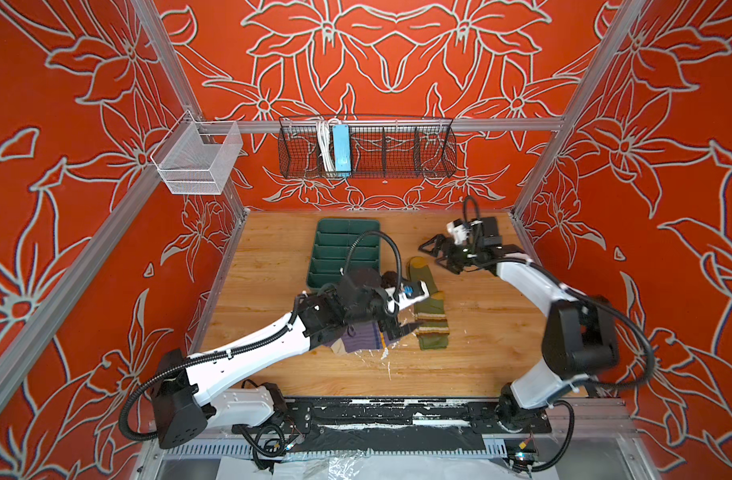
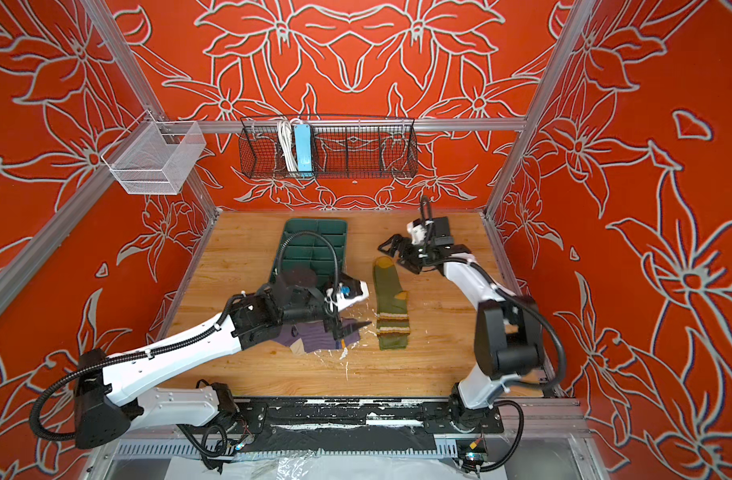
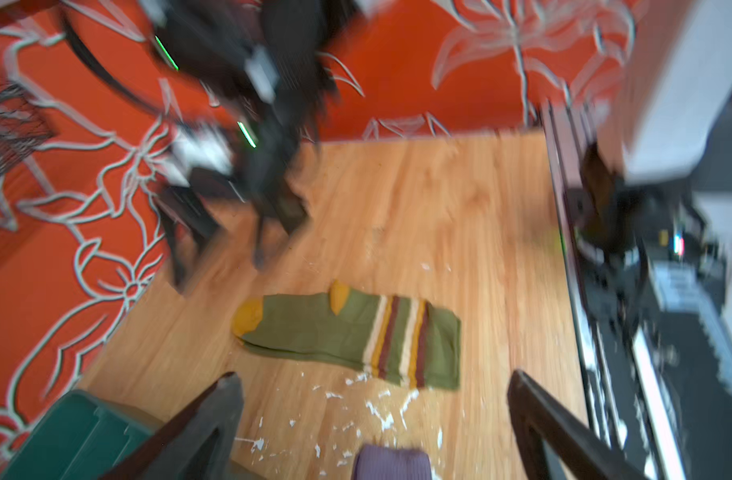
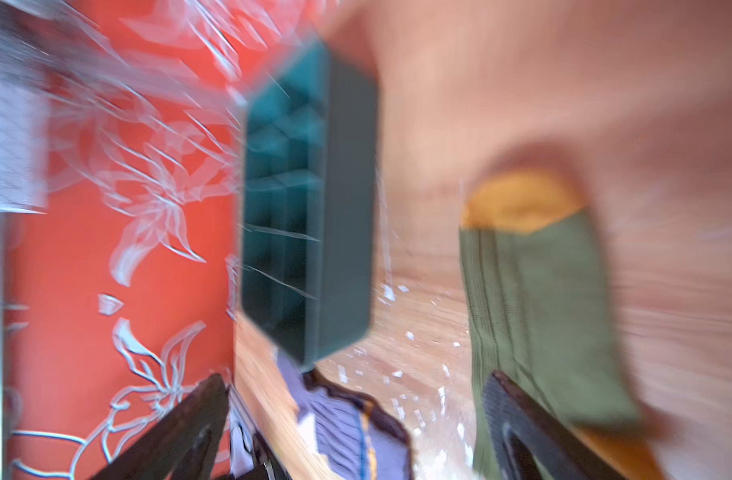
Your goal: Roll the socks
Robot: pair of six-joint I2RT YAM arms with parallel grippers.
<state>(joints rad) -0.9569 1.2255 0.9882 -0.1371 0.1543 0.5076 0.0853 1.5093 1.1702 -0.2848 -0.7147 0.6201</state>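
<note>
left end effector [image 1: 402, 330] over purple sock [image 1: 362, 338], right end effector [image 1: 432, 254] aloft

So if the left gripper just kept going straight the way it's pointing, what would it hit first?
Most likely the olive green sock, around its striped cuff: it lies flat right ahead of the open left gripper. The purple sock lies beneath it, not ahead; height is unclear.

Robot test cell: aluminium frame [image 1: 501, 124].
</note>
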